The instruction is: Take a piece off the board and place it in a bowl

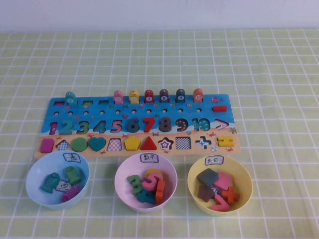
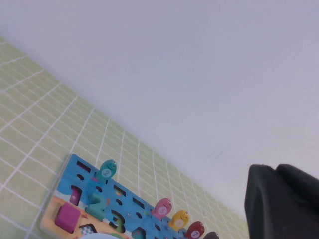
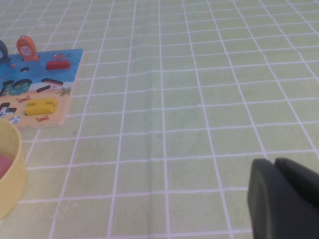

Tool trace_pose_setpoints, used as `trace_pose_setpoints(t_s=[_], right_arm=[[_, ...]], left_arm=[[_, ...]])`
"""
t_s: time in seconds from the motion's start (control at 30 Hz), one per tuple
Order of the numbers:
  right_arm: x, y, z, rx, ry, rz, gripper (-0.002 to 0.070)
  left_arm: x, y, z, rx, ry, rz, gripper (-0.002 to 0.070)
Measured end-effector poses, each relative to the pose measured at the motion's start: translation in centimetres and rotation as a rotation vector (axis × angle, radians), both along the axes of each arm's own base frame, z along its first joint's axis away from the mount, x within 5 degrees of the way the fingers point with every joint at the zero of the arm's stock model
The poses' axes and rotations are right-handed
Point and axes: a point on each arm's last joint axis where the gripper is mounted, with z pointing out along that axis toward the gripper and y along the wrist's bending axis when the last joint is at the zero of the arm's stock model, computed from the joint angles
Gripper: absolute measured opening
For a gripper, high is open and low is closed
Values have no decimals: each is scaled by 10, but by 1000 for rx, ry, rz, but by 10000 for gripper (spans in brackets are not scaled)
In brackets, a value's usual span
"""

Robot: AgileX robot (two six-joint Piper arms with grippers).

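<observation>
The blue board (image 1: 209,107) lies across the middle of the green checked cloth, with a partly filled row of numbers, including a teal-blue 6 (image 1: 133,124). The pale pink bowl (image 1: 122,172) stands just in front of it and holds several number pieces, among them a teal-blue piece (image 1: 145,196) and a green 3. Neither arm shows in the high view. My left gripper (image 2: 276,199) is shut and empty, raised off the board's left end (image 2: 67,174). My right gripper (image 3: 276,194) is shut and empty over bare cloth to the right of the board (image 3: 60,89).
A light blue bowl (image 1: 32,174) with fish pieces stands front left. A yellow bowl (image 1: 246,184) with shape and sign pieces stands front right and shows in the right wrist view (image 3: 12,169). Ringed pegs line the board's far edge. A white wall runs behind.
</observation>
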Motion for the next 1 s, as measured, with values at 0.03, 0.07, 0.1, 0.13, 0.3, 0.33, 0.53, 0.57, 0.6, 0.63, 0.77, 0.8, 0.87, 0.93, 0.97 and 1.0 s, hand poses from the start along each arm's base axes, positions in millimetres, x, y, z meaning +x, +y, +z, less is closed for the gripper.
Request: trace_pose_setpoints(t_s=[0.03, 0.07, 0.1, 0.13, 0.3, 0.33, 0.53, 0.57, 0.6, 0.63, 0.77, 0.8, 0.87, 0.93, 0.97, 1.0], right_arm=[[0, 0, 0, 0, 0, 0, -17], [0, 0, 0, 0, 0, 0, -17], [0, 0, 0, 0, 0, 0, -17], [0, 0, 0, 0, 0, 0, -17], [0, 0, 0, 0, 0, 0, -17], [0, 0, 0, 0, 0, 0, -17], [0, 0, 0, 0, 0, 0, -17], [0, 0, 0, 0, 0, 0, -17], [0, 0, 0, 0, 2, 0, -17], [0, 0, 0, 0, 2, 0, -17], [0, 0, 0, 0, 2, 0, -17], [0, 0, 0, 0, 2, 0, -17], [0, 0, 0, 0, 2, 0, -17], [0, 0, 0, 0, 2, 0, -17], [0, 0, 0, 0, 2, 0, -17], [0, 0, 0, 0, 2, 0, -17]], left_arm=[[0, 0, 0, -2, -2, 1, -5], [0, 0, 0, -7, -4, 1, -5], [0, 0, 1, -10, -5, 2, -5], [0, 0, 1, -12, -5, 2, -5], [0, 1, 3, 24, -33, 20, -5], [-1, 2, 4, 32, -50, 30, -5], [-1, 1, 9, 69, -48, 23, -5], [-2, -1, 12, 98, -13, -3, -5], [-2, -4, 15, 139, 33, -31, -5], [-1, -7, 18, 176, 93, -61, -5], [8, -13, 46, 363, 302, -151, -5], [12, -14, 55, 418, 355, -170, -5], [21, -15, 70, 527, 445, -203, -5], [36, -16, 83, 635, 554, -245, -5], [44, -16, 91, 686, 604, -269, -5], [54, -17, 97, 733, 653, -297, -5]])
